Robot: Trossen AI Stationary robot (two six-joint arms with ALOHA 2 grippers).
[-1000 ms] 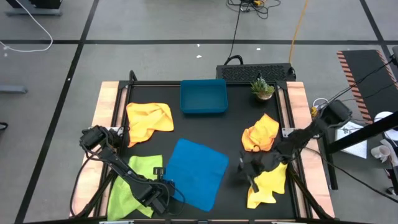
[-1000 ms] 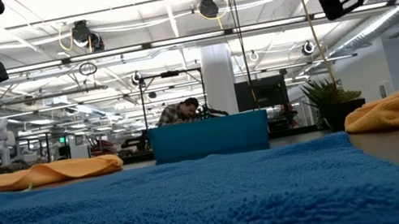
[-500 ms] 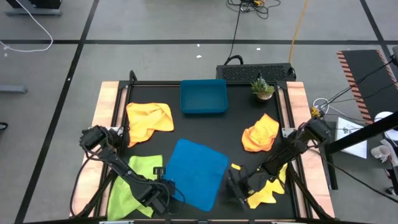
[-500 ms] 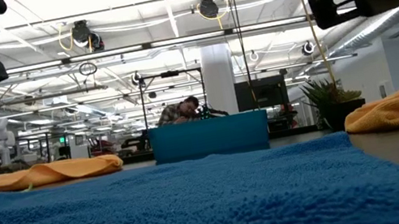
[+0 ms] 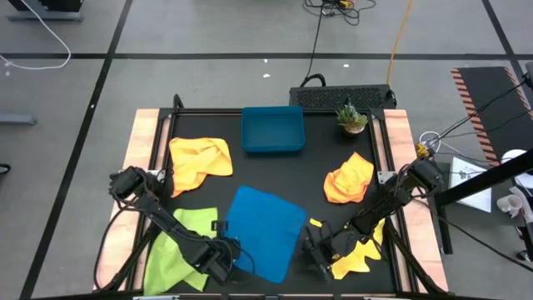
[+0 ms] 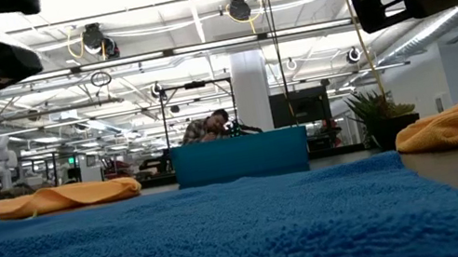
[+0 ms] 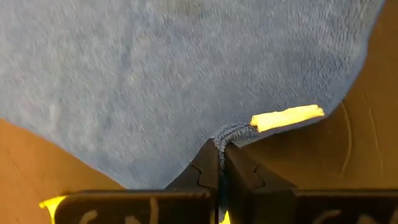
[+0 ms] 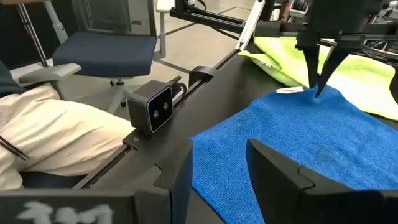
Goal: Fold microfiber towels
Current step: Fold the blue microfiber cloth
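A rigid blue rectangular tray (image 5: 272,130) sits at the far middle of the black tabletop (image 5: 316,167), with a small potted green plant (image 5: 351,117) near its right. A crumpled orange microfiber towel (image 5: 198,162) lies far left, another rumpled orange microfiber towel (image 5: 348,179) far right. A lime green microfiber towel (image 5: 173,246) is spread at the near left, and a bunched yellow microfiber towel (image 5: 358,254) lies under the right arm at the near right.

The soft, fuzzy blue microfiber towel (image 5: 265,229) lies flat in the near middle, turned like a diamond; its nap fills the low view's foreground (image 6: 228,232). The left end effector (image 7: 220,163) is closed on a pinched corner of this blue towel at its near left edge, next to a small yellow care tag (image 7: 287,116). The right end effector (image 8: 217,165) hangs with its fingers apart over the blue towel's right edge, gripping nothing. A small black camera box (image 8: 157,107) is mounted at the tabletop's near edge. Beyond the tray, a person (image 6: 207,128) sits in the room.
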